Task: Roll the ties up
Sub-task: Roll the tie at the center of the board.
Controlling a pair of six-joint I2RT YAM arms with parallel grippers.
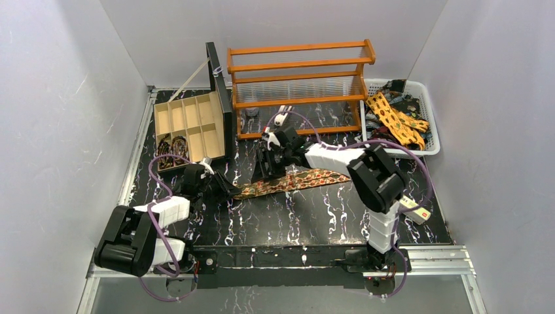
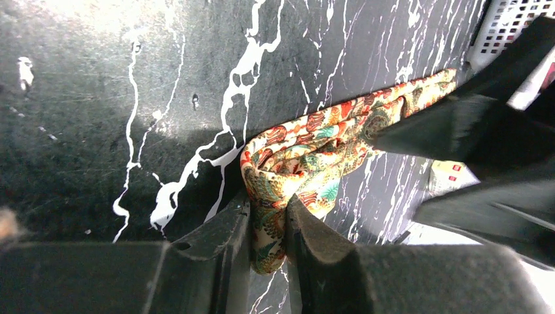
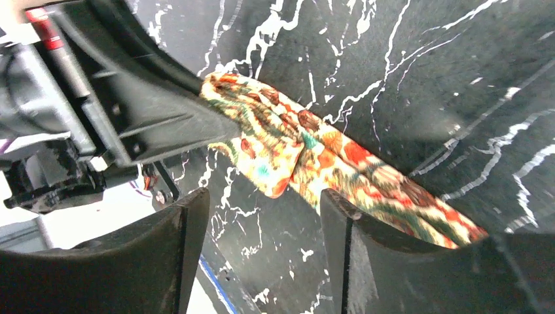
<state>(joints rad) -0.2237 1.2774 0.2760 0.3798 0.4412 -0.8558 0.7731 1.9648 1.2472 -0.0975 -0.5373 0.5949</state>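
firmly, left pincer (image 2: pixel 268 208) clamps tie (image 2: pixel 314 149) end; right pincer (image 3: pixel 262 196) gapes over it

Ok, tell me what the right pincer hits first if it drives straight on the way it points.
Most likely the patterned tie, lying just ahead of the open right pincer; depth is hard to judge.

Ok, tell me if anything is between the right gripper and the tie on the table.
Nothing visible. The right gripper hangs open directly over the tie, with fabric showing between its fingers. The left gripper, shut on the tie's folded end, is close beside it but not in its path.
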